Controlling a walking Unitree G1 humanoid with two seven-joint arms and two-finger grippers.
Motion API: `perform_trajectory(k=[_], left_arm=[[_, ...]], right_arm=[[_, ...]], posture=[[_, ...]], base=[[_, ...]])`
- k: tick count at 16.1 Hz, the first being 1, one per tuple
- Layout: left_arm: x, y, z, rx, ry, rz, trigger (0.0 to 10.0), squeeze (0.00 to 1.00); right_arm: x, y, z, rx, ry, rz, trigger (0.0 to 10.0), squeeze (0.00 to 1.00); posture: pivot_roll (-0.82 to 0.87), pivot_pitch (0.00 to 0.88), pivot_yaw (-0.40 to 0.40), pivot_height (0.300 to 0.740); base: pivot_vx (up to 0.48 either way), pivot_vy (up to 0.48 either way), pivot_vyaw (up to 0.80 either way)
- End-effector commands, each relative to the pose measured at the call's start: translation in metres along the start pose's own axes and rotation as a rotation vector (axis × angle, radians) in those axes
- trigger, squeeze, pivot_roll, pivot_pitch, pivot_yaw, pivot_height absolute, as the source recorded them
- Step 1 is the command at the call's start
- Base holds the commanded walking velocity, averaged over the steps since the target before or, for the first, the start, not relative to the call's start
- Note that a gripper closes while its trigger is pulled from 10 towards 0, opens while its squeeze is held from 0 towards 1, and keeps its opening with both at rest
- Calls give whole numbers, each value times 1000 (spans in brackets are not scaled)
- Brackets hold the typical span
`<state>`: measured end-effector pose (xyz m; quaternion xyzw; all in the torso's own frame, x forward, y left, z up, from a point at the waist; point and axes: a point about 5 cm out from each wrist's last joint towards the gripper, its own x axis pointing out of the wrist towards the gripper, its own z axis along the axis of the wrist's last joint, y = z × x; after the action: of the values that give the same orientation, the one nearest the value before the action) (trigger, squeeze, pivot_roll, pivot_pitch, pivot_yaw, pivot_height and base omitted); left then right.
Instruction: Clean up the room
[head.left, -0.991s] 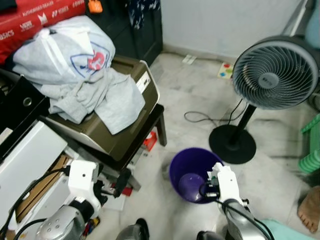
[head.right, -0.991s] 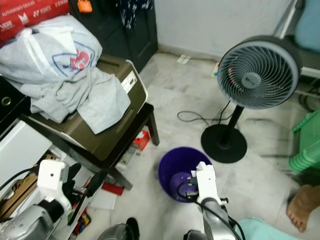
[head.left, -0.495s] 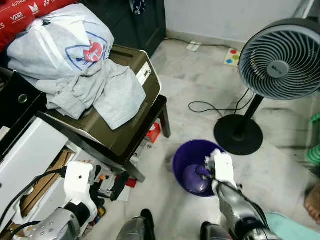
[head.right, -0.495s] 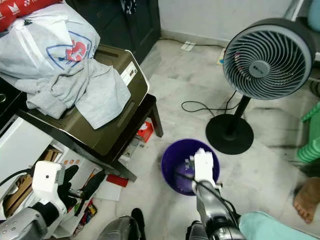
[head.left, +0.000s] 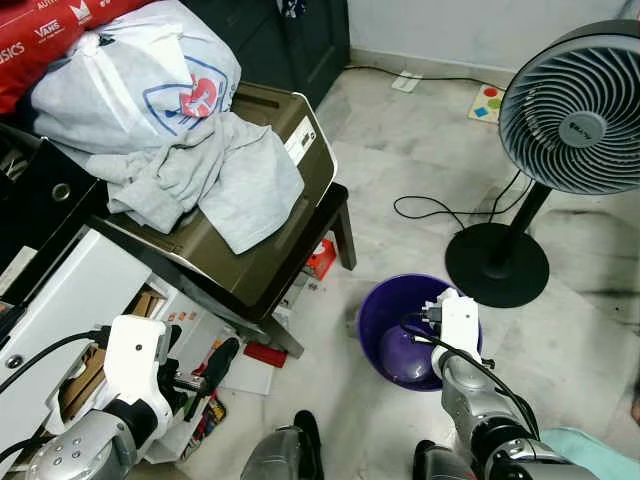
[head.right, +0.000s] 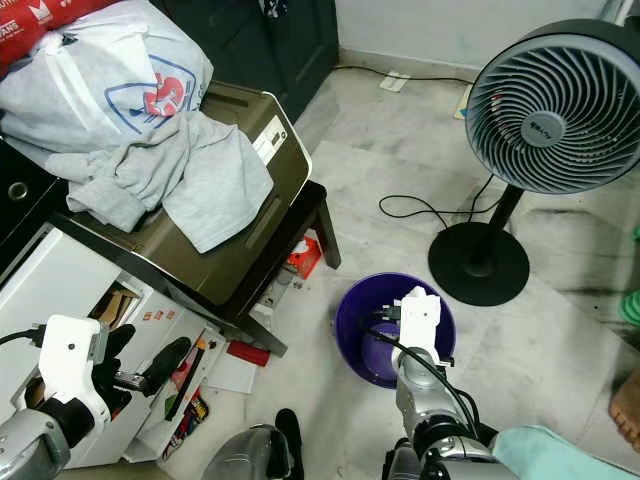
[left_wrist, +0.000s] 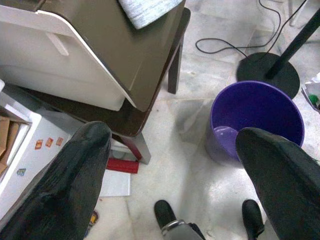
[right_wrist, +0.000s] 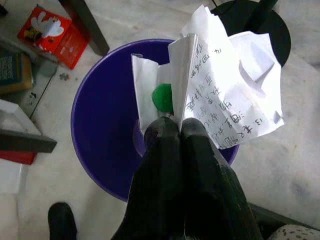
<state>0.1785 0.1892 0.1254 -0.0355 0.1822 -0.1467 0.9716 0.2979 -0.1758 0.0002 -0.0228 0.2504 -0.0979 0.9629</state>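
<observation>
Directly above the purple bin, the right claw has its two black fingers pressed together on a crumpled sheet of paper with handwriting, a small green bit caught in the folds. Holding the paper over the open mouth of the bin suggests the throw-away step of the tidying is nearly done: once the fingers part, the paper should fall inside rather than onto the floor. From the head cameras the right claw sits at the bin rim, wrist angled downward.

Just beside the bin, the round black base of a standing fan rests on the floor, its cable looping toward the wall; a loose release could drift the paper that way.

Off to the robot's left, the left claw hangs with fingers spread and empty, raised beside a white cabinet. Nearby stands a dark low table carrying a brown box, draped with grey clothes and a white bag. Red and white clutter lies beneath the table, likely further work.
</observation>
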Motion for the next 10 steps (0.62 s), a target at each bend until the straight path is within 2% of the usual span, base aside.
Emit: perform_trajectory(k=[1,2,10], left_arm=[[-5,3,-2,13,23,12,10000,0],[-5,4,-1,14,26,9,10000,0],[-4,6,1,23,30,8,10000,0]], right_arm=[[-3,5,-10,19,30,7,10000,118],[-3,5,-9,39,23,12,10000,1000],[0,5,6,66,-44,-3,10000,1000]], posture=[[153,276,212,740],[154,275,214,740],[159,266,225,740]], base=[[0,0,0],[0,0,0],[0,0,0]])
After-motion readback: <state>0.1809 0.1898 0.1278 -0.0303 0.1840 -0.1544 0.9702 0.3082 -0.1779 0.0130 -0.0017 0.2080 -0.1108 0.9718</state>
